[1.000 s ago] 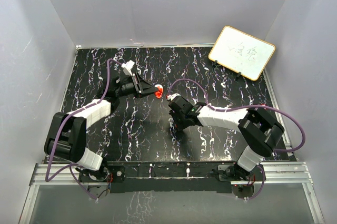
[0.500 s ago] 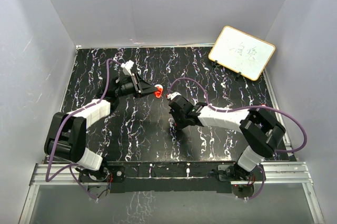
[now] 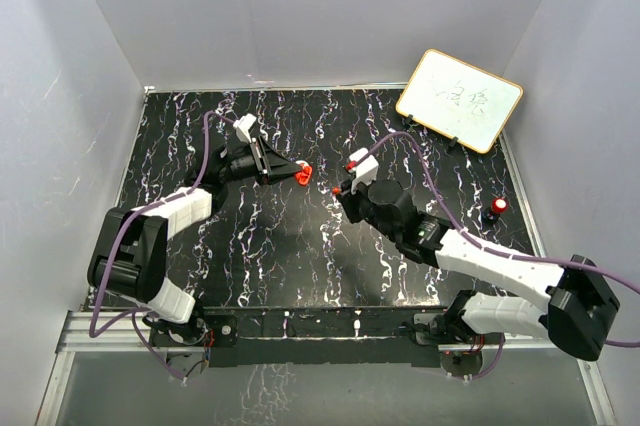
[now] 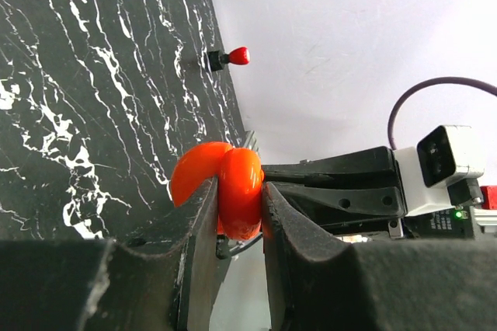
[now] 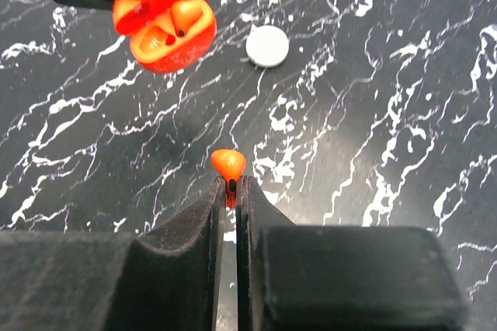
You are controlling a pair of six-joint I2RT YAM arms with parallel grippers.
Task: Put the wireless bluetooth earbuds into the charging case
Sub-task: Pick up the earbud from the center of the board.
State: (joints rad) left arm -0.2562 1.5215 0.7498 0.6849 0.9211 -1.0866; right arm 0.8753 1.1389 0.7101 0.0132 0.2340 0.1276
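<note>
My left gripper is shut on the red charging case and holds it off the table with its lid open. In the right wrist view the open case sits at the upper left, its wells facing the camera, with an orange piece in one well. My right gripper is shut on the stem of a red earbud, whose bulb pokes out past the fingertips. The earbud hangs a short way right of the case. No whitish earbud shows.
A white round puck lies on the black marbled table just behind the case. A small red-topped piece on a black base stands at the right. A whiteboard leans at the back right corner.
My right arm has swung from a low pose into a raised one, its gripper now holding the red earbud just right of the case. The left gripper with the case barely moved.
</note>
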